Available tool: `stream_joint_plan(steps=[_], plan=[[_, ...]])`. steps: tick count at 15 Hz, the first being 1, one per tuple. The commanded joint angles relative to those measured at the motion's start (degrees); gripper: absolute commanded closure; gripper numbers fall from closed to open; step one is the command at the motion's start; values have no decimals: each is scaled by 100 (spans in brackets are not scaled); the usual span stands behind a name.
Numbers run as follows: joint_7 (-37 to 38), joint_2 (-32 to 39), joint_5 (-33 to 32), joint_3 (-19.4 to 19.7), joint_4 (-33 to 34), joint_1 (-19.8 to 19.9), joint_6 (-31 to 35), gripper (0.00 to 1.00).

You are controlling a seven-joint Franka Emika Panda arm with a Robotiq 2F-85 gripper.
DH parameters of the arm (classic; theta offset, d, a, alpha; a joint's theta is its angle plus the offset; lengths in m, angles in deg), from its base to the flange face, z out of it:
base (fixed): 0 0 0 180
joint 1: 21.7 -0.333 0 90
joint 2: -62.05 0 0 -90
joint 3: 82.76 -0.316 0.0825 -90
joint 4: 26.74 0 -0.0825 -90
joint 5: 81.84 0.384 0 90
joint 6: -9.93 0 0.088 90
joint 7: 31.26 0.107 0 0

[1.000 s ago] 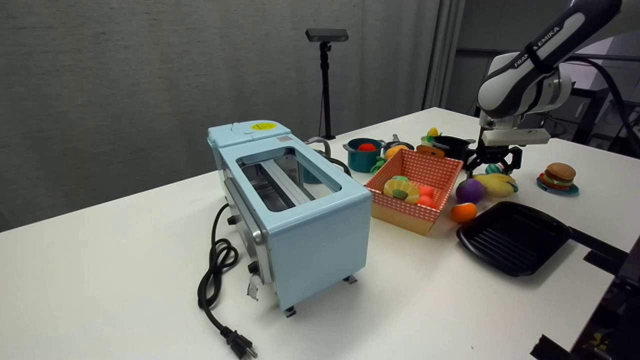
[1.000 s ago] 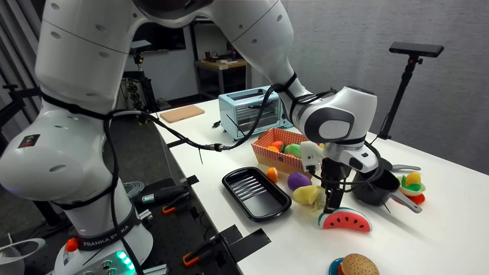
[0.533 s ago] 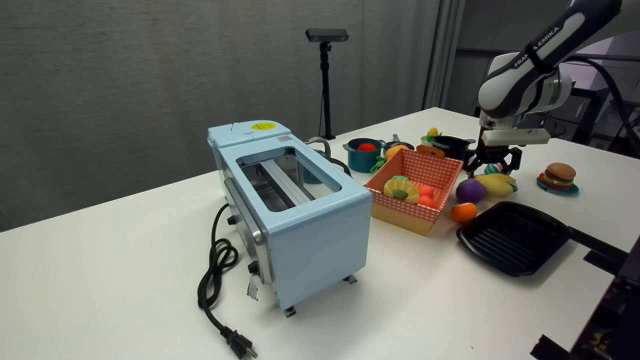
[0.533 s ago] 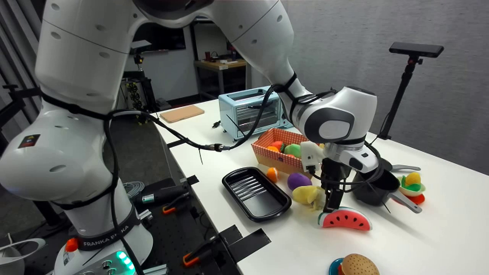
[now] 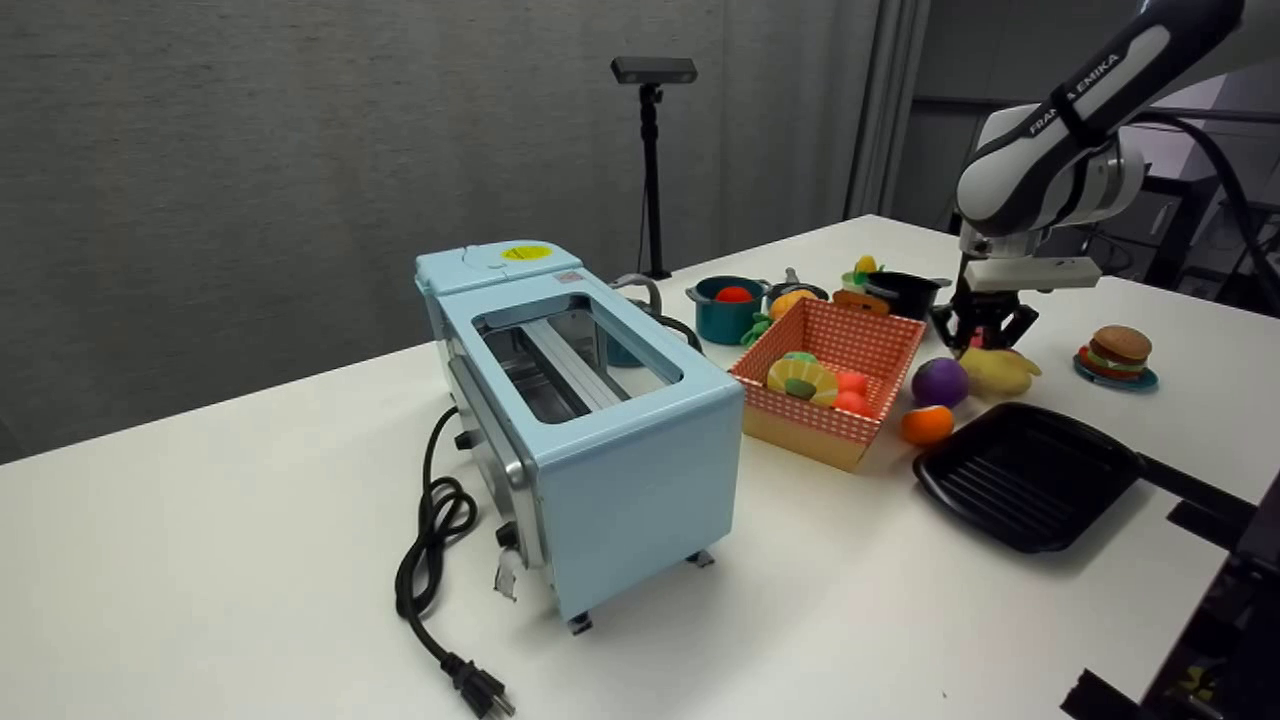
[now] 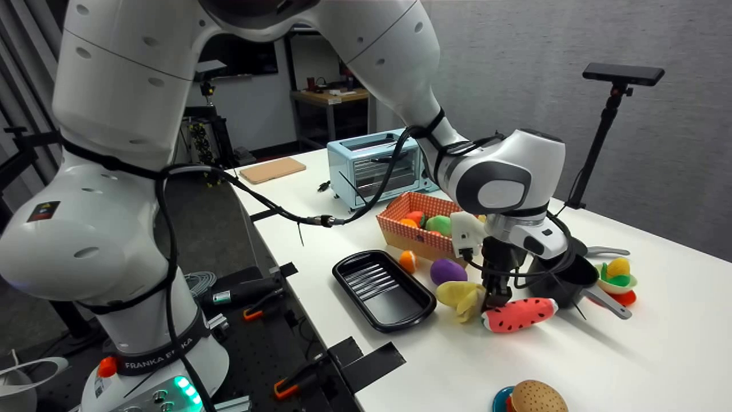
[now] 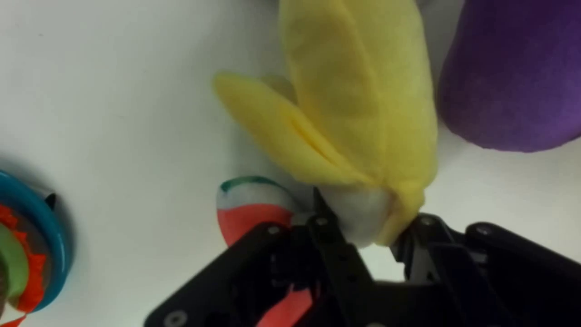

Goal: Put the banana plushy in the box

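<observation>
The banana plushy lies on the table, pale yellow with peel flaps and a whitish end, as both exterior views also show. My gripper is low over that end, with one finger against the white part and the other partly hidden behind a yellow flap. Its jaws have the whitish end between them. In an exterior view the gripper sits between the banana plushy and a watermelon toy. The box, tan with a red checked lining, stands open-topped beyond the purple toy and holds several toy foods.
A purple toy and an orange ball lie between banana and box. The black pan is close by. A light-blue toaster stands past the box. A burger toy and a dark pot are nearby.
The fingers have come together around the banana's end while the arm has stayed in place. The banana plushy shifted slightly, and the watermelon toy was nudged and rolled, its red face turned up.
</observation>
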Motion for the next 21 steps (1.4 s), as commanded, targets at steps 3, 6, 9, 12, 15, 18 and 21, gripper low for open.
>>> stream_joint_plan(steps=[3, 6, 9, 12, 15, 18, 21], plan=[[-2, -36, 45, 84, 5, -64, 33, 100], [-37, -247, 53, 74, -144, -70, 49, 100], [-93, -685, 29, 67, -430, -103, 52, 98], [-177, -1148, 21, 31, -649, -131, -75, 98], [-300, -1550, 39, -40, -790, -156, -273, 98], [-337, -1846, 33, -114, -882, -201, -496, 98], [-316, -1945, -55, -199, -818, -304, -833, 98]])
